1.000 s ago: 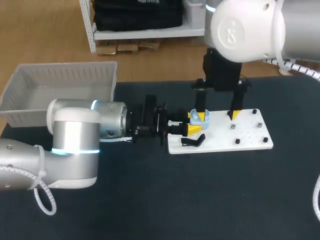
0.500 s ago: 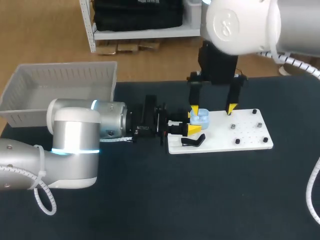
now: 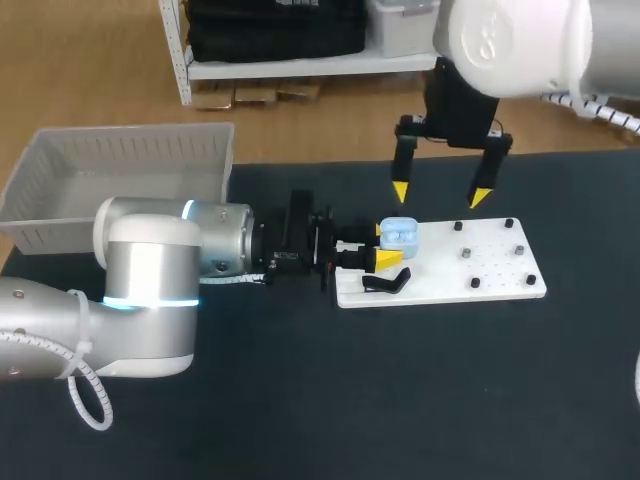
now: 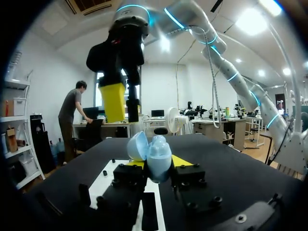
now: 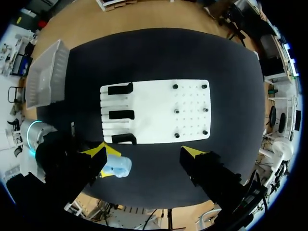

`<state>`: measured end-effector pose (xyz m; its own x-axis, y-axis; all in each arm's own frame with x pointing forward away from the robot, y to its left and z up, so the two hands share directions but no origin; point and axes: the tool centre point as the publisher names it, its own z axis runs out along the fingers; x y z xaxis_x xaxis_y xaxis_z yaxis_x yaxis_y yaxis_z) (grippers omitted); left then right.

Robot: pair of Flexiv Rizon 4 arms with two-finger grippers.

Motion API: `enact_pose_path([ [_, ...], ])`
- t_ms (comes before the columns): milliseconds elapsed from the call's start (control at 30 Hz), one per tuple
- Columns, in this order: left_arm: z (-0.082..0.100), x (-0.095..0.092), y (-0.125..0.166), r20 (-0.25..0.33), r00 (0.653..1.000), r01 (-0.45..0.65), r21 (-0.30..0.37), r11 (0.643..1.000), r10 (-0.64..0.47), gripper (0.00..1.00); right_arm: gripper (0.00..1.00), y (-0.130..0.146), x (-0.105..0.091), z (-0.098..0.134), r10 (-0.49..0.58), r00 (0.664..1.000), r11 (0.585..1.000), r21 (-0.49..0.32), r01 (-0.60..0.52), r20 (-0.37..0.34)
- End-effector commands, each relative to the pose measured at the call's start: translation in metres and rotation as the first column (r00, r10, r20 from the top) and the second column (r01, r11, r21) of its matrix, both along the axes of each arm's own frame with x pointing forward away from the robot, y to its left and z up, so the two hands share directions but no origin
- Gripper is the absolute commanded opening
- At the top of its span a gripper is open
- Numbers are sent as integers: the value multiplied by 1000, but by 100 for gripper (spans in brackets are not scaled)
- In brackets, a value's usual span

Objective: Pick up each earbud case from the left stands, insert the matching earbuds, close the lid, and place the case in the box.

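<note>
Over the left end of the flat white perforated board (image 3: 500, 285), the left gripper (image 3: 388, 246) lies level with the table. Its yellow tips pinch a pale blue, rounded earbud case (image 3: 400, 233) from its near and far sides. The left wrist view shows the lid tipped back, so the body's open mouth faces upward. Two pale earbuds show in its top from overhead, seated in their wells. That steady, sideways hold looks chosen to offer the case to the other arm like a small vice.

The right gripper (image 3: 441, 194) hangs above the board's far edge and points straight down. Its fingers are spread wide with nothing between them. It sits just right of the case and higher, apart from it, which to my eye leaves it free to drop onto either the case or the board.

Small dark studs (image 5: 176, 111) dot the board's right half, too small to name as earbuds. Three black angled stands (image 5: 120, 89) line its left edge. The pale ribbed plastic box (image 3: 120, 150) waits at the far left, well apart from the case, with the left arm's body lying between them.
</note>
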<state>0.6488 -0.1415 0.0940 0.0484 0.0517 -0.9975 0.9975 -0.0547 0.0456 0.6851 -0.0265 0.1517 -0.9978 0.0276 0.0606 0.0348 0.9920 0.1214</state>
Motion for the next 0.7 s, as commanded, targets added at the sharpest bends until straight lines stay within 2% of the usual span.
enact_pose_path([
  [33,0,-2,0,3,1000,-7,-2,1000,7,0,100,-1,9,-11,-11,1000,1000,-1,11,-11],
  [333,0,-2,0,3,1000,-7,-2,1000,7,0,100,-1,-1,-28,15,996,1000,-17,-17,-85],
  [600,0,-2,0,3,1000,-7,-2,1000,7,0,100,-3,-22,-26,44,991,999,-10,-45,-130],
  [700,0,-2,0,3,1000,-7,-2,1000,7,0,100,-5,-24,-22,46,991,999,-11,-48,-129],
])
